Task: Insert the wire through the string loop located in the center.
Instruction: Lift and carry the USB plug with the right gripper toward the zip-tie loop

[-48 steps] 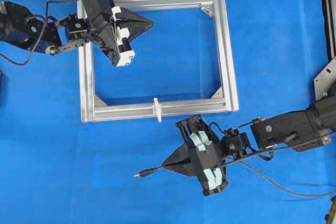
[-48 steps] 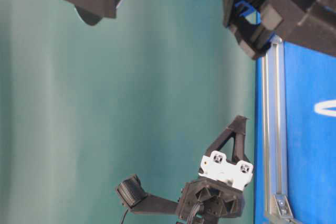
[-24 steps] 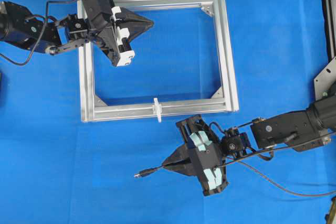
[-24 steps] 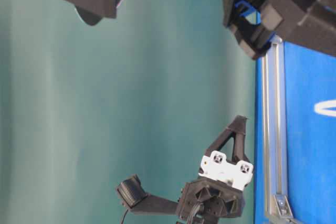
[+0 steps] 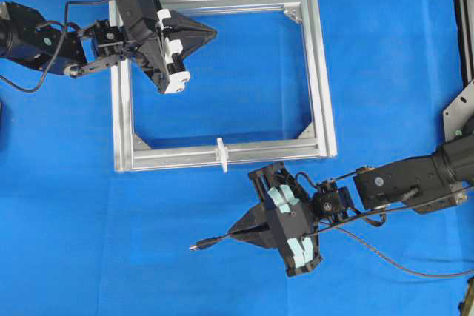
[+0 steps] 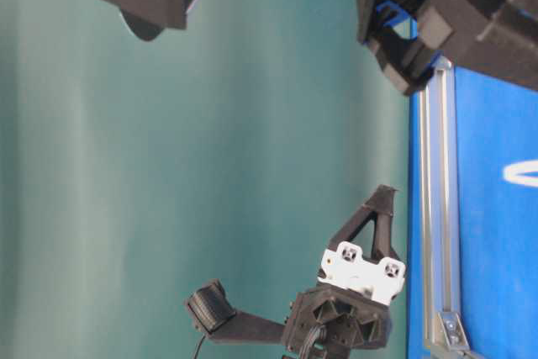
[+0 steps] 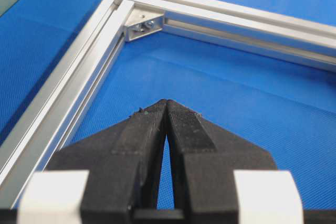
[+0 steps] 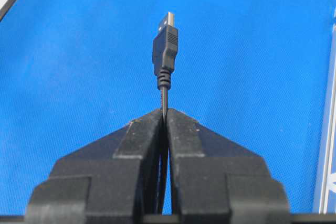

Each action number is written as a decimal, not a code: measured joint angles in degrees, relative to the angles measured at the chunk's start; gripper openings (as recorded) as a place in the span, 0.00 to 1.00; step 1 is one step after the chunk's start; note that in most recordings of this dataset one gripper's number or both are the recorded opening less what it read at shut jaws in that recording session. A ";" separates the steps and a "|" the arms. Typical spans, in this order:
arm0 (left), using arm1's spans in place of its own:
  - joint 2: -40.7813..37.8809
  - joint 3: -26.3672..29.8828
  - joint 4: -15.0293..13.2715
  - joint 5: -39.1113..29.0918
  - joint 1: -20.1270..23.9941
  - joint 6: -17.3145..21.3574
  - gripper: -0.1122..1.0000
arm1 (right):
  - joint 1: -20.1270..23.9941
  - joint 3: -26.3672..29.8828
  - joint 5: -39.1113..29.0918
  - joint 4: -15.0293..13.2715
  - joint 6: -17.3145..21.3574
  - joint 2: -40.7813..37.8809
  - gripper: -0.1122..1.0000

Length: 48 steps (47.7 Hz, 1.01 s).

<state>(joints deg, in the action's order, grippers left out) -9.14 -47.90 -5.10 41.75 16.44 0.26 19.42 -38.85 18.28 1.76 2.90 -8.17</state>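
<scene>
1. Right gripper point(image 5: 231, 234) jaws clamped on the wire point(image 8: 165, 56); plug juts beyond the tips over bare blue cloth point(image 5: 89, 242).
2. String loop point(image 5: 220, 154) stands up-left of those tips, on the frame point(image 5: 321, 72) edge.
3. Left gripper point(image 7: 166, 103) jaws together, empty.

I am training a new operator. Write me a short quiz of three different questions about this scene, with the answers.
1. True or false: the right gripper is shut on the wire.
2. Which bar of the frame carries the string loop in the overhead view: A top, B bottom, C left?
3. Fill in: the left gripper holds ____.

Key: 1 true; 2 B; 3 nothing.
</scene>
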 measured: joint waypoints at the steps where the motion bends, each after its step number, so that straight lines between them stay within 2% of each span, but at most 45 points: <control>1: 0.00 0.00 0.00 0.00 0.00 0.09 0.10 | 0.00 0.00 0.00 0.00 0.00 0.00 0.08; 16: 0.00 0.00 0.00 0.00 0.00 0.09 0.10 | 0.00 -4.39 0.09 0.53 0.26 2.99 0.08; 36: 0.00 0.00 0.00 0.00 0.00 0.00 0.10 | 0.00 -14.15 0.44 2.64 0.26 10.20 0.08; 48: 0.00 0.00 0.00 0.09 0.00 0.09 0.10 | 0.09 -15.03 0.70 2.81 0.26 10.99 0.08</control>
<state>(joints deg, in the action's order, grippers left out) -9.14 -47.90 -5.10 41.84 16.44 0.35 19.51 -53.88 18.98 4.57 3.16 2.81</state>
